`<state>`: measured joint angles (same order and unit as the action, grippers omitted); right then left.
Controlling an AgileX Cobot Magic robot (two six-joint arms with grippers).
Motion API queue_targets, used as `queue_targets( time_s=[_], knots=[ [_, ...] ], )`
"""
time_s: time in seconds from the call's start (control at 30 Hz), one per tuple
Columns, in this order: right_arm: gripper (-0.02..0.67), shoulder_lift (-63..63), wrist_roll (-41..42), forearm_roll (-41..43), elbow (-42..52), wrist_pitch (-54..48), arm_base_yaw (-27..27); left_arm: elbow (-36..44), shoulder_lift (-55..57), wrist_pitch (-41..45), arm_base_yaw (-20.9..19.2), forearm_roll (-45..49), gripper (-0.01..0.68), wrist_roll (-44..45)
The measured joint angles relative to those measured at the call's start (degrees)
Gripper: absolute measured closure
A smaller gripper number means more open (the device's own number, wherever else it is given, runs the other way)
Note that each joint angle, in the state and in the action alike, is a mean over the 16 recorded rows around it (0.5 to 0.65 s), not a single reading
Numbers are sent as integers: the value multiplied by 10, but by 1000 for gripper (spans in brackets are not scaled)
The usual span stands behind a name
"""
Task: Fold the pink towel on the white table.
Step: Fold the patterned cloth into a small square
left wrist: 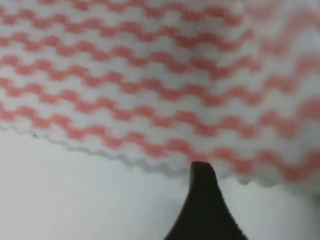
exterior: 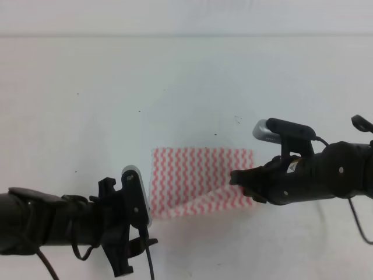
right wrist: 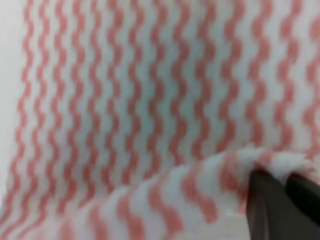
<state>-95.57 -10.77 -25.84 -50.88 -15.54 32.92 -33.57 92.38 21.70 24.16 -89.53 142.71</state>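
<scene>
The white counter lies bare from its left edge across to its right, with wide open room above the towel up to the far edge; only small dark specks mark it. At lower left, the left end effector sits just beside the bottom-left corner of the pink towel. In the left wrist view one dark fingertip stands on the counter just short of the towel's scalloped near edge; whether this end effector is parted or closed, I cannot tell. The towel lies near the middle of the counter, its top and left edges straight and flat. Its lower right corner is lifted and turned inward. The right end effector is clenched on that corner, its dark fingertips pinching the cloth. No writing can be read anywhere.
</scene>
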Motion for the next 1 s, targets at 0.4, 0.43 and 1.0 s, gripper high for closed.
queue_targets(
  time_s=[0.4,0.43,1.0],
  knots=[
    [665,0,5,-1,0,1,-6,-6,26,0,0,-33,238,21],
    [665,0,5,-1,0,1,-6,-7,27,0,0,-36,238,21],
    [664,1,12,-1,0,0,-6,-10,24,-21,0,-54,277,23]
  ],
)
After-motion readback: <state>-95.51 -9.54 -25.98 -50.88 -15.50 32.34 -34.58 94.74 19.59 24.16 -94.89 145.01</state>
